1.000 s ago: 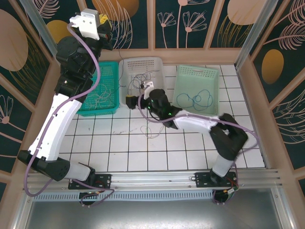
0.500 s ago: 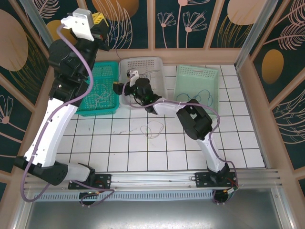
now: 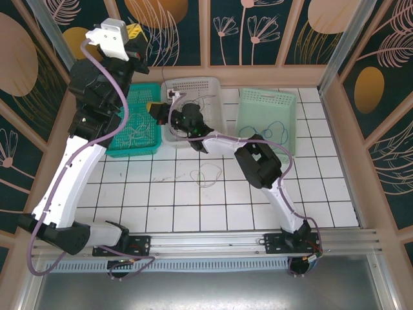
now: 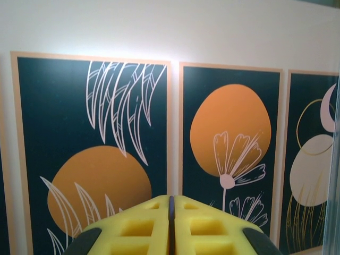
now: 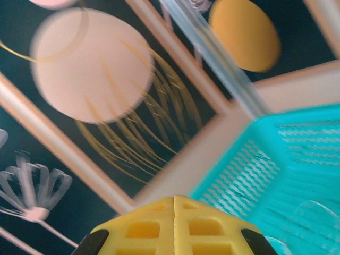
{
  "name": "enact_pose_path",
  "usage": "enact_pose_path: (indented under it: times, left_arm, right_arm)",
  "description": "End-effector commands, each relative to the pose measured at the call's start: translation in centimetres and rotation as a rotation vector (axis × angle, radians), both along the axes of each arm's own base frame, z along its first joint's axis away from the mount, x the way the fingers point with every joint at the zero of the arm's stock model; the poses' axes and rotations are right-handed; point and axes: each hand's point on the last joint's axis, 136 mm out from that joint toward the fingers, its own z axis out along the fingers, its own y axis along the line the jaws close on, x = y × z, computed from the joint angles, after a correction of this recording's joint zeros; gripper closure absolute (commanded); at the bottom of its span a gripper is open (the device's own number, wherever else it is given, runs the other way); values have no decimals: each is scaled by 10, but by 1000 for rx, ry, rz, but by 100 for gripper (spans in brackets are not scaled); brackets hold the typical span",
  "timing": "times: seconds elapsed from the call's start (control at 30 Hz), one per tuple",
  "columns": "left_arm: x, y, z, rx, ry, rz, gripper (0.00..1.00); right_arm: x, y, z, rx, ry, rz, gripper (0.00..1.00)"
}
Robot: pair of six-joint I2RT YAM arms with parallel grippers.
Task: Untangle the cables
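Right pincer (image 3: 155,107) has swung left & back since a sec ago: from the front of the white basket (image 3: 190,82) to just over the gap btw that basket and the teal basket (image 3: 132,150). Its fingers, wide apart then, are now pressed together. As for the cables, they look unmoved: dark cables (image 3: 197,102) tangled in the white basket, pale cables (image 3: 137,132) looped in the teal one, and a blue cable (image 3: 271,132) coiled in the green basket (image 3: 268,97) on the right. A loose loop (image 3: 208,173) lies on the tiled tabletop (image 3: 174,200) in front of the white basket, apart from all three baskets. Right wrist view is blurred; the yellow pads (image 5: 143,228) meet along a closed seam w/ the teal basket's wall beyond them, and whether a strand is pinched there I can't tell. Left arm is raised high near the teal basket's back-left corner. Its left pincer (image 3: 135,30) sits up by the back wall, pads (image 4: 138,228) closed on a thin dark cable, facing the wall panels (image 4: 95,133) w/ orange discs & leaf drawings.
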Motion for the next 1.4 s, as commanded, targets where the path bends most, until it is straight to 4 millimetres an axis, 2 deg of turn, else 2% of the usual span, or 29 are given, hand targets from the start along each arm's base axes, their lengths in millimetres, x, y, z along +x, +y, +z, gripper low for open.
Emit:
enact_pose_path:
  times: [0.0, 0.2, 0.33, 0.4, 0.5, 0.7, 0.8, 0.93, 1.17, 1.27, 1.37]
  left_arm:
    - [-11, 8, 15, -40, -50, 7, 91]
    - [-11, 8, 7, -32, -33, 10, 91]
    - [-11, 8, 6, -31, -32, 9, 91]
    - [-12, 8, 6, -27, -34, 10, 90]
    - [-14, 9, 7, -26, -39, 10, 90]
    - [-15, 8, 6, -38, -61, 1, 90]
    - [-7, 0, 1, -38, -50, -28, 90]
    - [8, -12, -18, -43, -11, -69, 91]
    - [53, -36, -82, -29, 137, -105, 90]
    - [74, -48, -114, -32, 207, -122, 90]
    - [95, -57, -145, -24, 270, -125, 91]
  right_arm:
    - [-27, 10, 44, 274, 51, 235, 100]
    - [-25, 24, 11, 304, 100, 239, 100]
    - [-18, 11, 29, 398, 70, 227, 100]
    - [-14, 7, 39, 369, 48, 231, 100]
    - [-3, -9, 46, 244, 22, 148, 100]
    - [16, -55, 41, -11, 30, -20, 100]
    - [27, -75, 35, -135, 23, -104, 100]
    - [51, -92, 3, -320, 63, -179, 100]
    - [84, -125, -78, -514, 208, -273, 100]
    - [87, -134, -103, -577, 262, -300, 100]
    - [87, -145, -117, -628, 304, -336, 99]
